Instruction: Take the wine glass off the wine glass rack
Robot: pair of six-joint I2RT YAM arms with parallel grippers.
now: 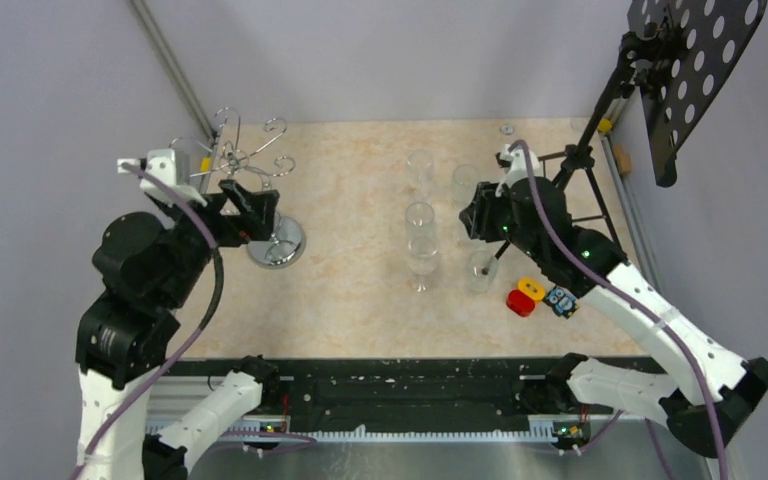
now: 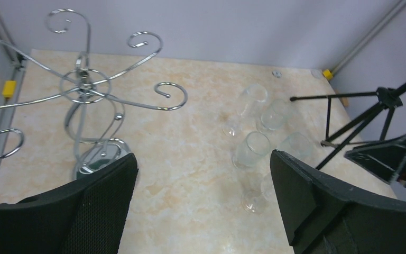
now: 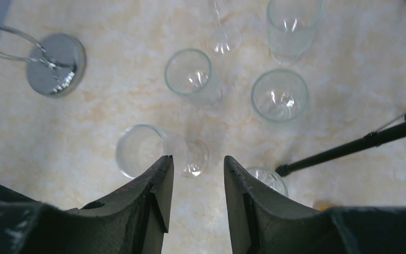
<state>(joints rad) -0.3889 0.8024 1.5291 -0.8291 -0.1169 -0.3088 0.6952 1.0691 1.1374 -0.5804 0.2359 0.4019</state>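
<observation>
Hovering beside the rack, the left gripper has its fingers spread wide with nothing between them; in its wrist view the two black pads frame bare table, and the rack's stem and mirrored base stand just past the left pad. The rack's curled chrome arms fan out from a central hub near the table's far left corner.

The wine glass stands upright on the table near the middle, well apart from the rack, its stem running down to a round foot on the near side. Five other clear glasses stand around it, close together but apart from one another; whether any touch cannot be told.

The right gripper hangs over this cluster, pointing more sideways than down. Its wrist view shows the fingers parted by a narrow gap and gripping nothing. The wine glass lies below and just left of the left finger, with its foot showing in the gap between the fingertips. The rack's base sits at the upper left of that view.

A black music stand rises at the far right, one tripod leg crossing beside the glasses. A small red and yellow object rests on the table beside the right arm.
</observation>
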